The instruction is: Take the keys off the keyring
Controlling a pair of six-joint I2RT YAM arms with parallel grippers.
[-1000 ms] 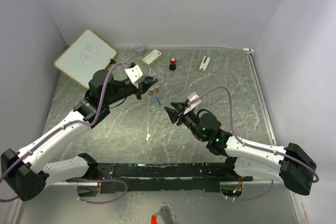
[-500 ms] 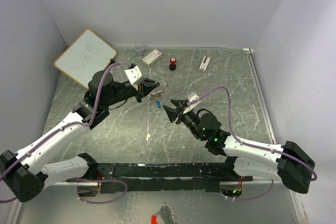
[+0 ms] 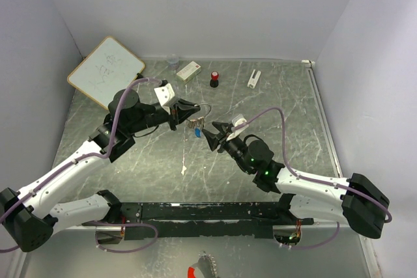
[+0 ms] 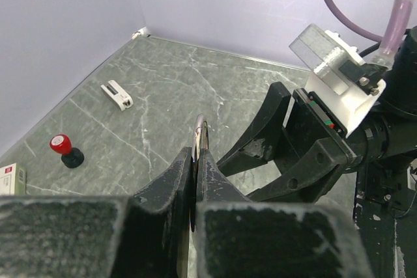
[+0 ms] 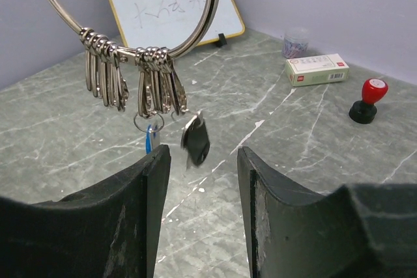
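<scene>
Top external view: the grey marbled table [image 3: 293,115] carries both arms, whose grippers meet near its middle. A whiteboard [image 3: 105,71] leans against the wall well behind the left fingers. The left gripper [image 3: 193,106] is pinched tight on the keyring [image 5: 210,4], its two fingers [image 4: 169,187] pressed together with the wire loop standing upright out of their tips, raised off the table. The right gripper [image 5: 199,161] faces it from just beside, jaws parted partway and holding nothing. The keys [image 5: 140,83] hang bunched at the bottom of the loop, just ahead of the right fingertips. The black-headed key [image 5: 195,141] dangles in the gap between those fingertips; whether it touches either I cannot tell. The blue-headed key [image 5: 149,140] hangs close by one of them. A small white box [image 3: 188,70] and a red-and-black knob [image 3: 214,81] sit well beyond both pairs of fingers.
</scene>
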